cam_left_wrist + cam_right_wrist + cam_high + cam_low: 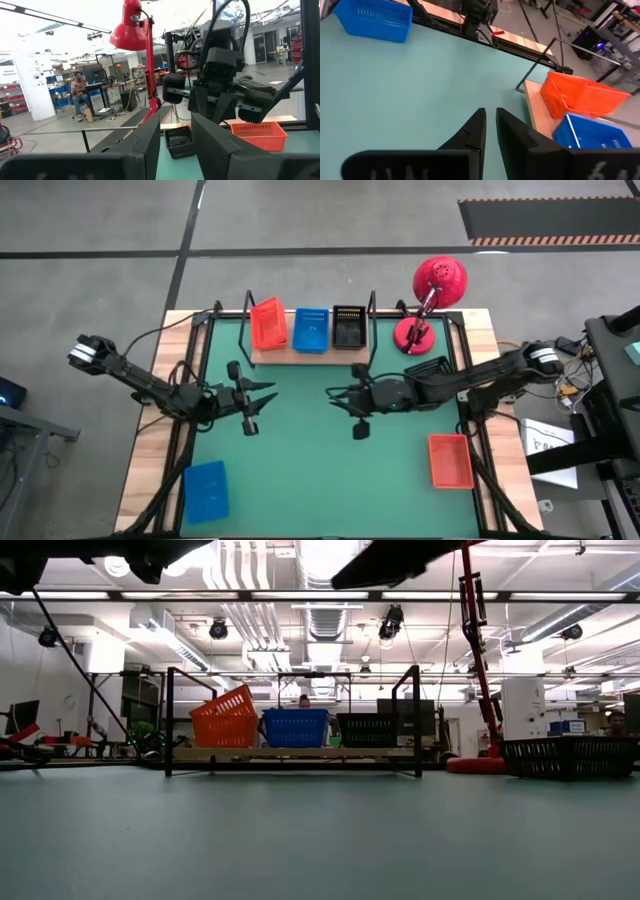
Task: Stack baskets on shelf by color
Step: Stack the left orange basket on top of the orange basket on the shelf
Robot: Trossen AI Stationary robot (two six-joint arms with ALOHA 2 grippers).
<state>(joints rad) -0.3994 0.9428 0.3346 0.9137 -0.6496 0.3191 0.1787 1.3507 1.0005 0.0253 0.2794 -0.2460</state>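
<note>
The shelf [300, 358] stands at the table's far middle. On it, left to right, are an orange basket [268, 323], a blue one [311, 330] and a black one [349, 327]. The orange one sits tilted [225, 718]. Loose baskets rest on the green mat: blue [206, 490] near left, orange [450, 460] near right, black [428, 367] by the lamp. My left gripper [268, 394] hovers left of centre, open and empty [176, 127]. My right gripper [334, 393] hovers facing it from the right. Its fingers are almost together, with nothing between them [490, 120].
A red desk lamp [430, 295] stands at the far right beside the shelf, its base next to the loose black basket. Black wire uprights [167, 720] rise at the shelf's ends. Bare green mat [320, 470] lies between the arms and the near edge.
</note>
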